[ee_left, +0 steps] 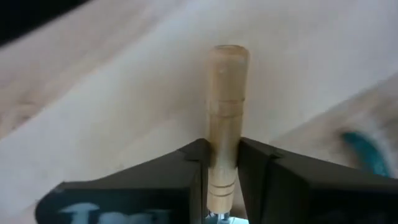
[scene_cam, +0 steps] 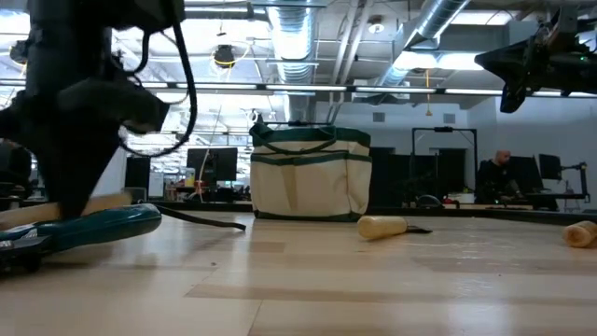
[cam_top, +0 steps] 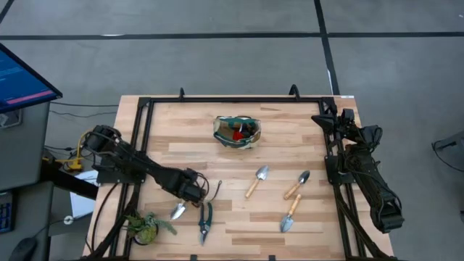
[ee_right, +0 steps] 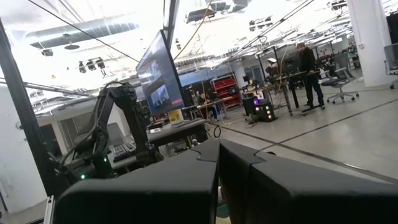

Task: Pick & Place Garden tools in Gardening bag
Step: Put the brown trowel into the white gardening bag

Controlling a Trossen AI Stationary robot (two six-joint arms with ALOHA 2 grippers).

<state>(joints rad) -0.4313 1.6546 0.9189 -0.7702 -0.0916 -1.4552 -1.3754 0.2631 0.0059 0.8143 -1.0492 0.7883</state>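
Observation:
My left gripper [cam_top: 190, 194] is at the table's near left, shut on the wooden handle of a trowel [ee_left: 225, 124]; the trowel's silver blade [cam_top: 177, 212] points toward the near edge. Black shears with teal grips [cam_top: 205, 221] lie flat just right of it, and a thin dark strap runs from the end of their grips. Three more wooden-handled trowels [cam_top: 257, 180] [cam_top: 297, 185] [cam_top: 288, 214] lie flat at centre right. The cream bag with green trim [cam_top: 237, 132] stands on its base at the far centre, a red piece [cam_top: 237, 134] inside. My right gripper [cam_top: 326, 119] is shut and empty, raised at the far right. My left gripper pinches the trowel's wooden handle [ee_left: 222, 177] between its two fingers [ee_left: 194, 165], near the blade end. The handle's free end [ee_left: 229, 53] sticks out past the fingers. The fingers come from above, across the handle. Whether the trowel is clear of the table, I cannot tell.
A leafy green plant clump [cam_top: 145, 226] lies at the near left corner, close to my left arm. A black frame [cam_top: 239, 100] runs along the table's far edge and sides. Bare wood lies between the bag and the trowels.

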